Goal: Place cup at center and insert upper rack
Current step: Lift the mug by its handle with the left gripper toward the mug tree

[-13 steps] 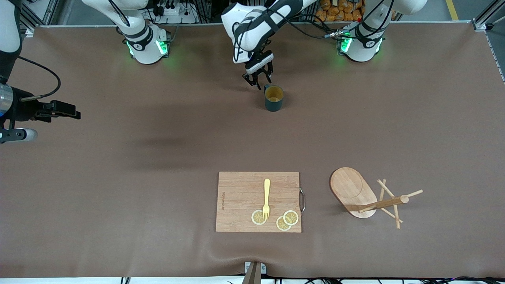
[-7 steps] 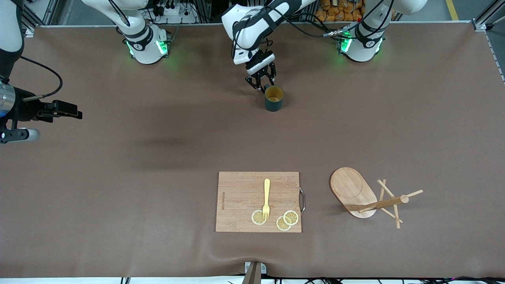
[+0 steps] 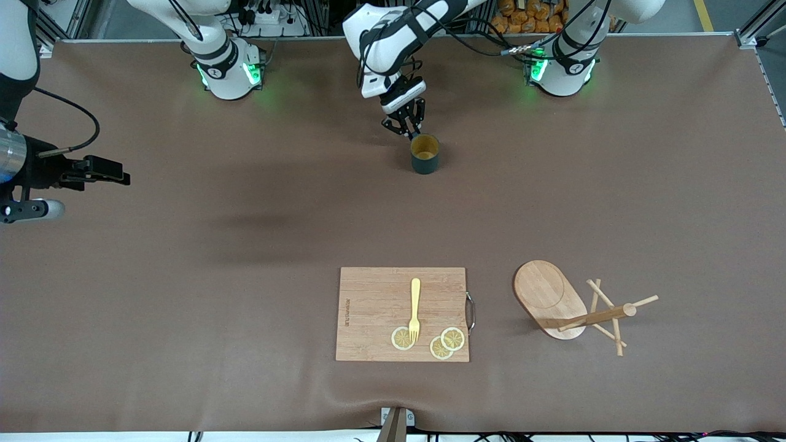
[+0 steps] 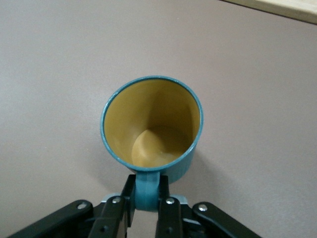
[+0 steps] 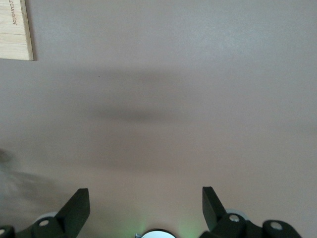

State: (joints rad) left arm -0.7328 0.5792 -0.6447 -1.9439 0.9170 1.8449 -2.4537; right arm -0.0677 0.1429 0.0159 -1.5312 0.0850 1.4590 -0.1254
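We're at the grab step: our left pincer is clenched on the loop handle of the cup, pads either side of the handle in the left wrist view. The cup stands upright on the bench, near the arm bases and well farther from the front camera than the cutting board. Looks seated on the bench, not lifted yet, as far as we can tell.

Cup: small dark teal mug, faint ribbing on sides, yellowish-tan inside, empty; handle faces the pincer.

Next move, we reckon: lift straight w/o tipping, carry toward bench center, set down upright, let go. A handle-only grip could let the mug swing, so go slow.

The upper rack, a wooden mug tree w/ oval base, stands upright toward the left arm's end, beside the board; untouched, that part's not yet begun.

Right pincer is released, fingers wide, holding nothing, waiting over bare bench at the right arm's end.
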